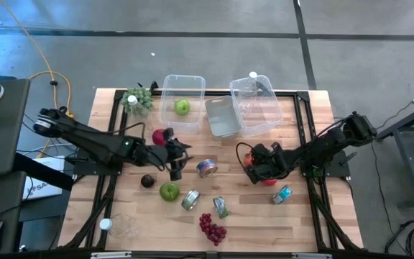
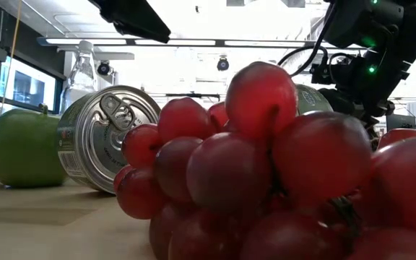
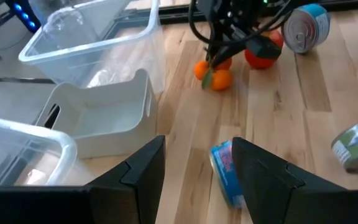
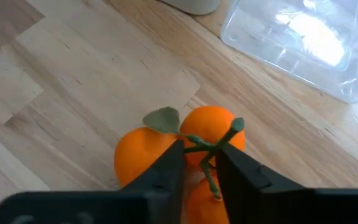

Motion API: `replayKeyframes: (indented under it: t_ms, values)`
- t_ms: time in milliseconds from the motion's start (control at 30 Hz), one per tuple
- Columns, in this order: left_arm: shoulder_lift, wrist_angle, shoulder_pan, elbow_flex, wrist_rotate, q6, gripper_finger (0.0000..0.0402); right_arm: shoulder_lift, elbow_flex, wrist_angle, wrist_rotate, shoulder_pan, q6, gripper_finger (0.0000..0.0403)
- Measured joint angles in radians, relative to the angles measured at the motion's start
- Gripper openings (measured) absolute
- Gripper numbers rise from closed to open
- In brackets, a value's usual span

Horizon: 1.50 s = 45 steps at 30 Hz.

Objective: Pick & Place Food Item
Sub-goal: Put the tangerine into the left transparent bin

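A small bunch of oranges (image 4: 166, 155) with a green stem and a leaf lies on the wooden table (image 1: 300, 216), right of centre. My right gripper (image 4: 199, 157) reaches in from the table's right and is closing on this bunch; the left wrist view shows it over the oranges (image 3: 217, 76). My left gripper (image 3: 197, 149) is open and holds nothing, hovering left of centre (image 1: 177, 167). A blue-labelled can (image 3: 225, 174) lies on its side on the table beyond its fingers. My right gripper is closing its two fingertips around the oranges' green stem (image 4: 199, 147), on top of the bunch. The fingers slant down from the table's right side. The oranges sit below the fingers, on the table as far as the left wrist view shows.
Two clear bins (image 1: 183, 101) (image 1: 259, 106) and a white tray (image 1: 221, 119) stand at the back; one bin holds a green apple (image 1: 182, 107). Cans (image 1: 190, 199), a green apple (image 1: 169, 191), red grapes (image 1: 212, 229), a red tomato (image 3: 263, 55) and green grapes (image 1: 136, 99) are scattered about.
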<state>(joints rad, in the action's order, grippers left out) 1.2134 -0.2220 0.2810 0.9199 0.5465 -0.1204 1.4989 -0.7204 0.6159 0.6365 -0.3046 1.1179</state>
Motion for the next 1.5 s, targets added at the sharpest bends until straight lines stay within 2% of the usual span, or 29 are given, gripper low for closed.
replayKeyframes:
  t_ms: [200, 367, 600, 733, 900, 1100, 1200, 1333, 1500]
  values:
    - [0.011, 0.033, 0.000, 0.000, 0.000, -0.017, 0.0177, 0.000, 0.000, 0.001, -0.005, 0.000, 0.000, 0.0011]
    - [0.011, 0.044, 0.000, 0.000, 0.000, -0.041, 0.0177, 0.000, 0.000, -0.028, 0.017, 0.000, -0.048, 0.0008]
    - [0.014, 0.040, 0.009, 0.000, 0.000, 0.082, 0.0177, -0.013, -0.032, -0.068, 0.046, -0.026, -0.122, 0.0004]
    - [0.015, 0.047, 0.011, 0.000, -0.015, 0.178, 0.0177, -0.013, -0.088, -0.146, 0.056, -0.073, -0.240, 0.0004]
    - [0.027, 0.073, 0.006, 0.000, -0.117, 0.180, 0.0177, -0.013, -0.168, -0.263, 0.125, -0.142, -0.427, 0.0003]
    - [0.089, 0.164, -0.005, 0.000, -0.137, 0.133, 0.0177, -0.013, -0.219, -0.471, 0.151, -0.222, -0.778, 0.0003]
    - [0.130, 0.218, -0.013, 0.000, -0.139, 0.123, 0.0177, -0.013, -0.221, -0.592, 0.148, -0.250, -0.904, 0.0003]
    - [0.180, 0.288, -0.013, -0.001, -0.166, 0.159, 0.0177, -0.013, -0.221, -0.652, 0.147, -0.270, -0.985, 0.0003]
    - [0.224, 0.409, -0.013, -0.001, -0.323, 0.180, 0.0177, -0.013, -0.221, -0.650, 0.113, -0.272, -1.018, 0.0003]
